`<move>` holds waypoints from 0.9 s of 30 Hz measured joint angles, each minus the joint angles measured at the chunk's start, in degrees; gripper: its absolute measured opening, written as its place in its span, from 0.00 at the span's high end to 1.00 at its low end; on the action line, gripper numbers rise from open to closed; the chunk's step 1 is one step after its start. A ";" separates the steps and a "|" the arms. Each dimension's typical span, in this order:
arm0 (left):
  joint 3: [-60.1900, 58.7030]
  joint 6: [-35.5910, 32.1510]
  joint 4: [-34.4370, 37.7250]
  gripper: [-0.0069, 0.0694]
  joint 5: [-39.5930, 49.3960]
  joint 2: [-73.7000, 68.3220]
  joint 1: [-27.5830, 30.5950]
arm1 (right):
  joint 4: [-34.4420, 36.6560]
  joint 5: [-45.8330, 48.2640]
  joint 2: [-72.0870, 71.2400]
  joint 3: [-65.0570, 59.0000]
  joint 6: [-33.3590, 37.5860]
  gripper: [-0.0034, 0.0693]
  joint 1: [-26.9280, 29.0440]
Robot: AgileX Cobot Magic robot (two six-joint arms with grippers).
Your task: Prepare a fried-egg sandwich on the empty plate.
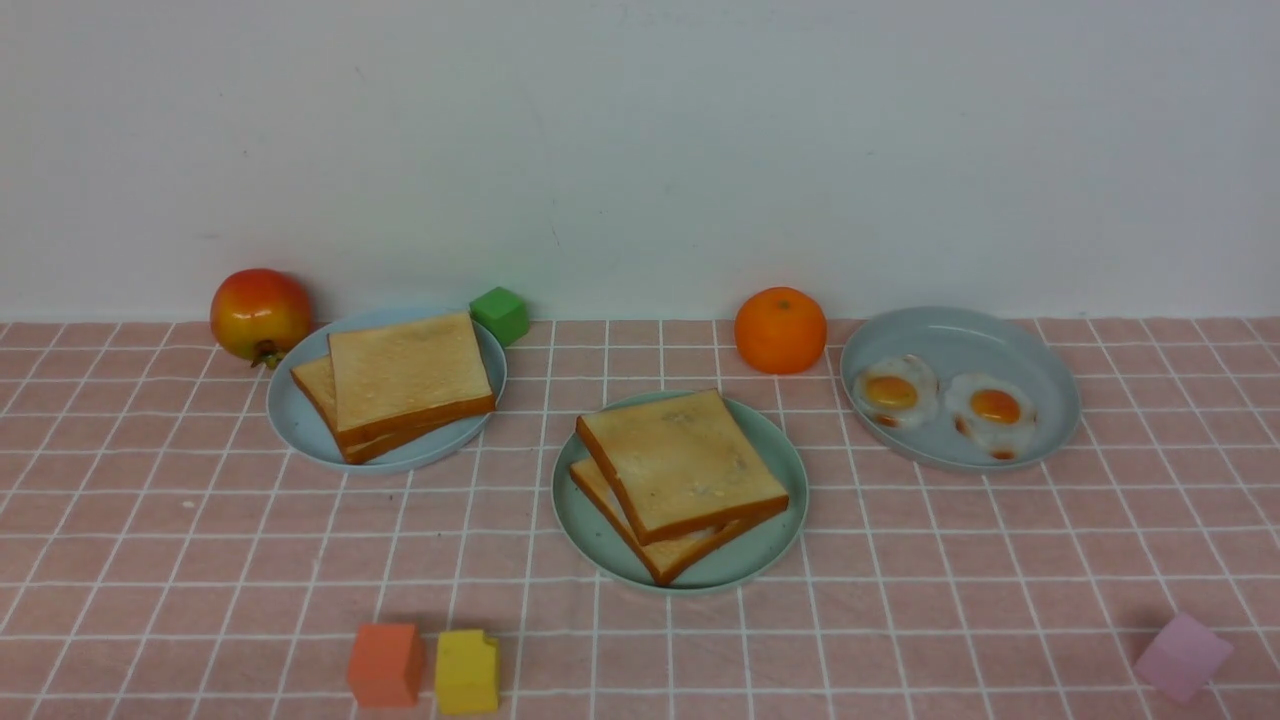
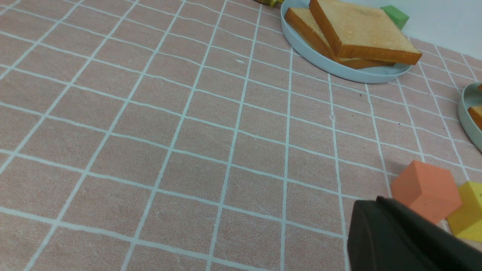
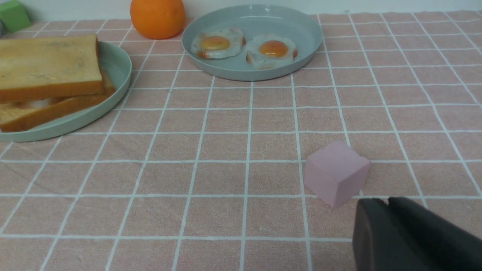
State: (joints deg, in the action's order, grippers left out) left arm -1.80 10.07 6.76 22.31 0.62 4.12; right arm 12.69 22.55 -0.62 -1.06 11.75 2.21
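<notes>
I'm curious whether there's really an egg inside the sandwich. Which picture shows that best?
The right wrist view: it sees the sandwich side-on, with white between the slices. The front view looks down, showing only a sliver of white. The left wrist view catches just a corner.

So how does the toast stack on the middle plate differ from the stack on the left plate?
The sandwich sits on the mint-teal plate and shows a sliver of white egg between its slices; the left toast stack sits on a paler blue plate with no filling visible. The sandwich lies nearer the robot, and its slices are turned more askew. Both are two golden square slices with orange-brown crusts.
</notes>
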 joint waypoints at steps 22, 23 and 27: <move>0.00 0.05 0.00 0.91 0.00 0.00 0.00 | 0.00 0.00 0.00 0.00 0.17 0.82 0.00; 0.00 0.05 0.00 0.90 0.00 0.00 0.00 | 0.00 0.00 0.00 0.00 0.17 0.82 0.00; 0.00 0.05 0.00 0.90 0.00 0.00 0.00 | 0.00 0.00 0.00 0.00 0.17 0.81 0.00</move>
State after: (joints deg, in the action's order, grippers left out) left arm -1.80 10.12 6.76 22.31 0.62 4.12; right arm 12.69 22.55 -0.62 -1.06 11.92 2.21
